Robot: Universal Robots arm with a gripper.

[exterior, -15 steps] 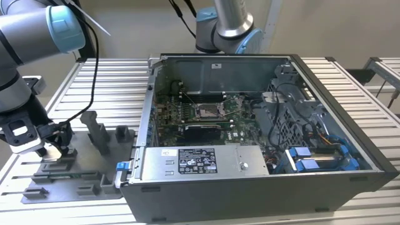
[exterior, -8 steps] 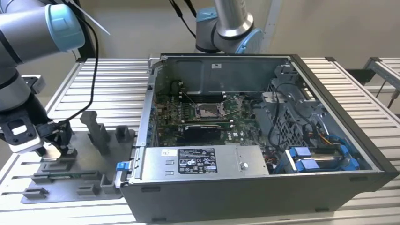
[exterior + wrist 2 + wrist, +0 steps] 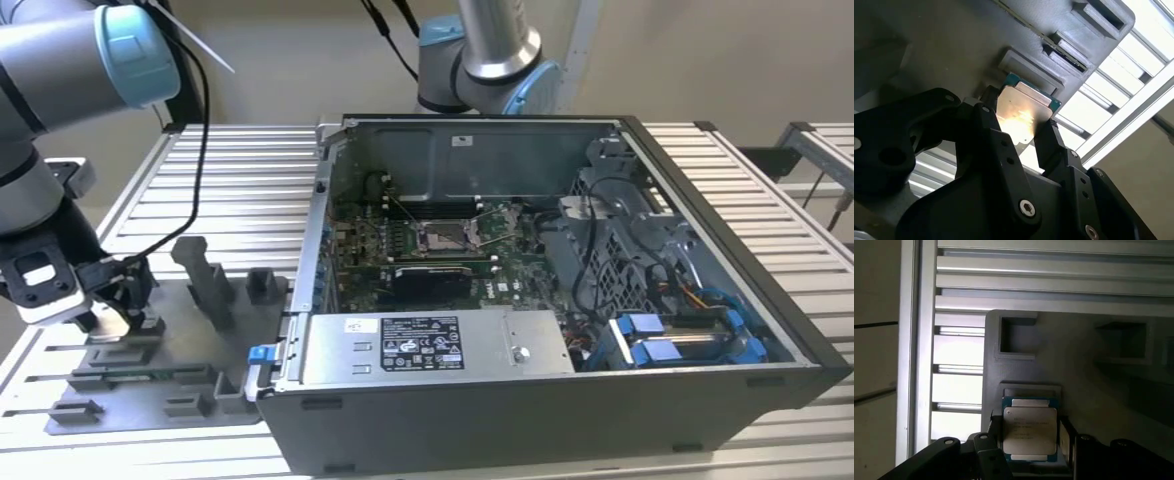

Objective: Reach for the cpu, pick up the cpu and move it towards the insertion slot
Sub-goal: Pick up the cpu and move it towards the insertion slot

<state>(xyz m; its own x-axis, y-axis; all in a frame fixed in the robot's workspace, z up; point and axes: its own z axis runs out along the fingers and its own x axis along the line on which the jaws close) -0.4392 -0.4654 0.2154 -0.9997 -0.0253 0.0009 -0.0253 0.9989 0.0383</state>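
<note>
Down at the exterior view's left, the gripper [image 3: 118, 300] sits low over the grey fixture [image 3: 180, 345] on the slatted desk [image 3: 227, 190]. From out here its black body blocks the cpu only partly. The arm [image 3: 40, 190] above runs off the picture's edge.

In the first wrist view, there it is: the cpu [image 3: 1030, 431], lying flat, silvery face up toward the camera, green rim peeking out around it. It's right over a raised nest near the fixture's edge, and its near edge is in view between the gripper's fingers. In the second wrist view glare washes out most of the face.

The jaws are closed in on two opposite edges, pinching the cpu between them. Whether it's resting on the nest or just clear of it, I can't tell. It's close to square, so hardly a long axis to speak of, and its edges run parallel with the fixture's side.

The slot [image 3: 447, 236] sits well apart, inside the open case [image 3: 534, 420] toward the exterior view's right. Its shiny frame faces up, and its lever is too fine to make out.
</note>
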